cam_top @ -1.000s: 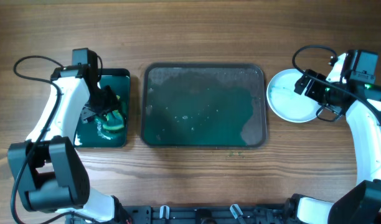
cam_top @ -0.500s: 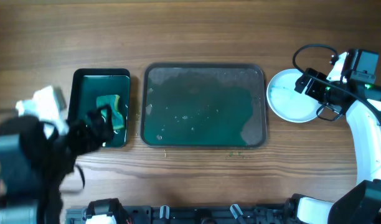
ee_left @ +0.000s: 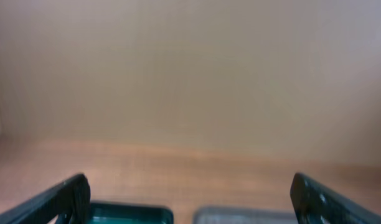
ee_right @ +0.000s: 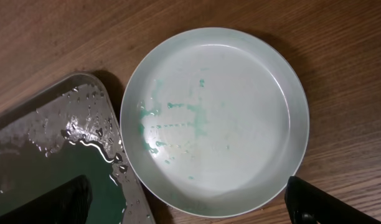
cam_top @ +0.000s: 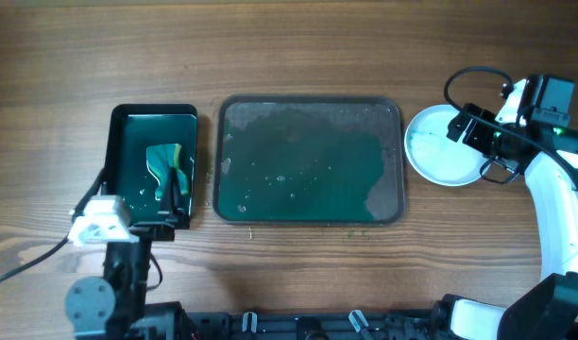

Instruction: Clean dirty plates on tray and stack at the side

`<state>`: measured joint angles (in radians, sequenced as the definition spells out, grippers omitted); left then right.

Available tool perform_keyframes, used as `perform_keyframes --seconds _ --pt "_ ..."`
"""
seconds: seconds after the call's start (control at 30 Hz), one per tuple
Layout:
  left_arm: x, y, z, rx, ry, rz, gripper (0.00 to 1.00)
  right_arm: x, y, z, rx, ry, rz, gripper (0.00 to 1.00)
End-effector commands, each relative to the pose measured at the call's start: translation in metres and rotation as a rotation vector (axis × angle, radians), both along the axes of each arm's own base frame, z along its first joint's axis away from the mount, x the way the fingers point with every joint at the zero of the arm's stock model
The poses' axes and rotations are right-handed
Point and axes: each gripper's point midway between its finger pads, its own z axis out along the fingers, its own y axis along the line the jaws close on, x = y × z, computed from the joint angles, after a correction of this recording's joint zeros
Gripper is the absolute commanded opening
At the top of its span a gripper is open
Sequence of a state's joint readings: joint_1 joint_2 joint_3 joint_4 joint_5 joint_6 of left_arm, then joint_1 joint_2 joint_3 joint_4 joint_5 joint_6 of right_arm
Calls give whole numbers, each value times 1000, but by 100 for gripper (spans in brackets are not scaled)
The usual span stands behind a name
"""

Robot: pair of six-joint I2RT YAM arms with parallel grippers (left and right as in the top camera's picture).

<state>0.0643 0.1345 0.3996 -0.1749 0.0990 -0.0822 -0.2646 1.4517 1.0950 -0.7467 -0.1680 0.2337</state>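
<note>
Wooden tabletop [cam_top: 298, 57], evenly lit; the left wrist view shows a pale wall [ee_left: 190, 74] behind it.

Landmark is the tray [cam_top: 298, 161]. It lies mid-tabletop, wet with teal water and droplets, and we see no plate on it.

Plates [cam_top: 435, 156]: one round white face shows just right of the tray, its rim close against the tray's right rim. We cannot tell whether they touch, nor how many plates lie beneath the top one. The face bears faint teal streaks and dots, mostly on the half nearer the tray.

Left of the tray, a small black tray [cam_top: 128, 132] holds teal liquid and a green-and-yellow sponge [cam_top: 166, 162].

Right tool [ee_right: 189, 193]: hangs over the plate with its fingers spread wide and nothing between them.

Left tool [ee_left: 189, 186]: sits near the front-left of the tray, held level and looking across the tabletop. Its fingers are wide apart and empty.

Our judgement:
- The tray is cleared and the stack is made at the side, so the step in hand looks like backing off.
- To do it well, we would raise the right tool straight up before any sideways travel.
- We would keep the fingers spread so neither catches the rim or shoves the plate against the tray.
- The streaks suggest the top plate may want another wipe. If so, the sponge comes from left of the tray, and the plate should be steadied while wiped.
</note>
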Motion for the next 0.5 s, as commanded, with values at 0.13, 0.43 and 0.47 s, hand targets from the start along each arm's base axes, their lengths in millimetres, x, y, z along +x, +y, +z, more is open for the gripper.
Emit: perform_keyframes --seconds 0.13,0.43,0.47 --pt "15 7 -77 51 15 45 100 4 3 6 12 -18 3 100" --pt "22 6 -136 39 160 34 100 4 3 6 12 -19 4 100" --pt "22 7 -136 39 161 35 100 4 3 6 12 -18 4 100"
